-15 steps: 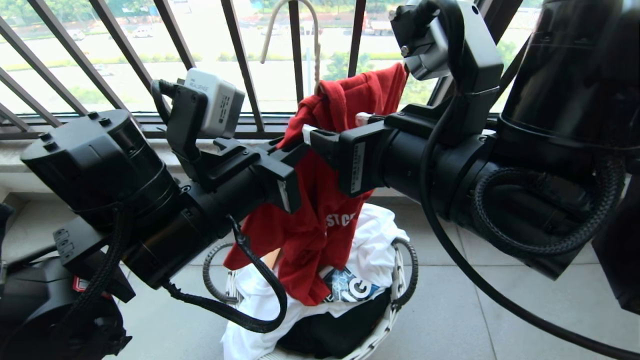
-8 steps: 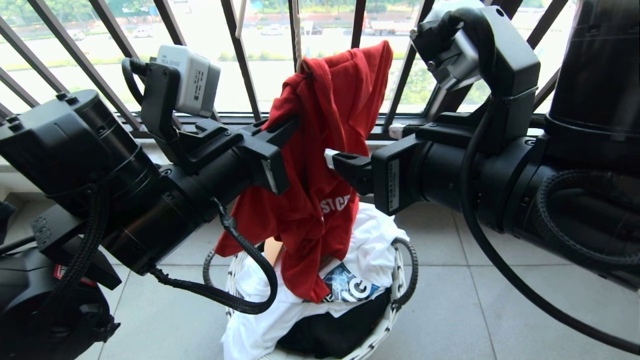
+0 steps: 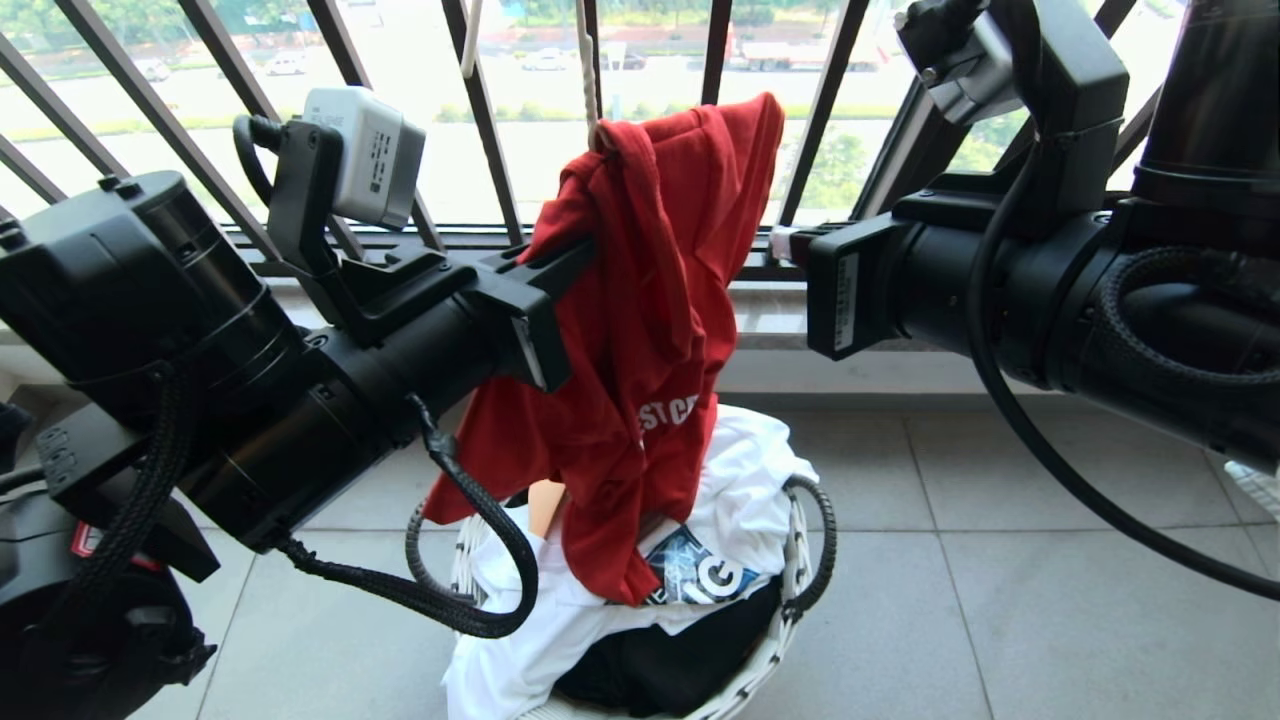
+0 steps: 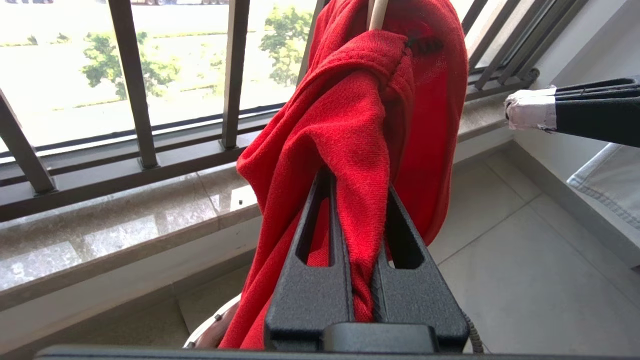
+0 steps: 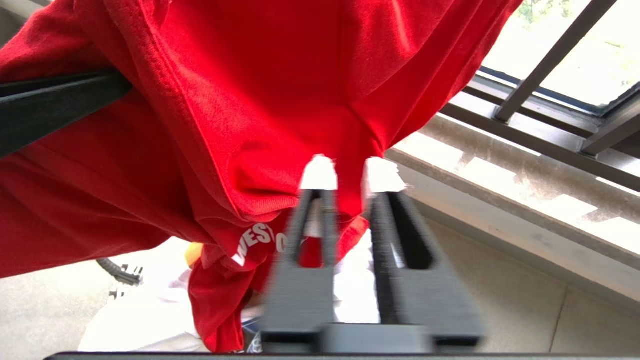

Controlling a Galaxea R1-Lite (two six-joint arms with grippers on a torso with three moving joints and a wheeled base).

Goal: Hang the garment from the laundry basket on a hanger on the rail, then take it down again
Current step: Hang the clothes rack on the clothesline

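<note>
The red garment point(image 3: 650, 300) hangs bunched from the cream hanger point(image 3: 590, 60), whose hook runs up out of the head view. Its hem trails into the laundry basket point(image 3: 805, 560). My left gripper point(image 3: 590, 252) is shut on a fold of the garment point(image 4: 360, 100) just below the hanger point(image 4: 376, 10). My right gripper point(image 3: 785, 243) hangs to the right of the cloth, apart from it. Its white-taped tips point(image 4: 530, 107) are drawn together with nothing between them. In the right wrist view the gripper point(image 5: 350, 172) points at the garment point(image 5: 250, 100). The rail is out of view.
A white T-shirt point(image 3: 740, 470) and a black one point(image 3: 660, 670) fill the basket. The black balustrade point(image 3: 480, 120) and its stone ledge point(image 4: 125, 235) stand close behind the garment. Pale denim cloth point(image 4: 610, 180) lies at the side. Tiled floor point(image 3: 1000, 620) surrounds the basket.
My right gripper has let go of the garment, drawn back to the right, and closed. My left gripper has lifted the garment and hanger higher.
</note>
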